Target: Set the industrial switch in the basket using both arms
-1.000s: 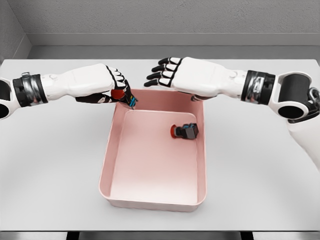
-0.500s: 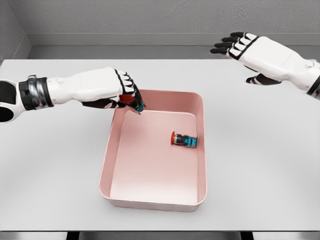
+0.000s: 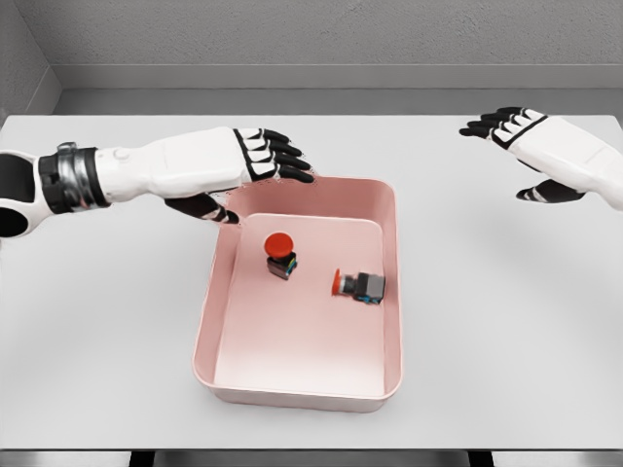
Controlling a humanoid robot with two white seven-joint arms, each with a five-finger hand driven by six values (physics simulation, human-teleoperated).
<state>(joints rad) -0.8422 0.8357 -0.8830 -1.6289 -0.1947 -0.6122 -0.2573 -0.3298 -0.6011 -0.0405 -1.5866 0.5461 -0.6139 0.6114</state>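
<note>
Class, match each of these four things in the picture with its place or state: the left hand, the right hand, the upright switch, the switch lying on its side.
1. left hand
2. right hand
3. upright switch
4. switch lying on its side

a. near the basket's right wall
b. open, over the basket's far left corner
c. open, far right over the table
d. left of the other switch

Pairs: 1-b, 2-c, 3-d, 4-a

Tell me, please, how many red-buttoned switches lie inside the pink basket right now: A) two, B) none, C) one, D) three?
A: one switch sits near the middle of the basket, a second switch lies to its right, and both hands are open.
</note>
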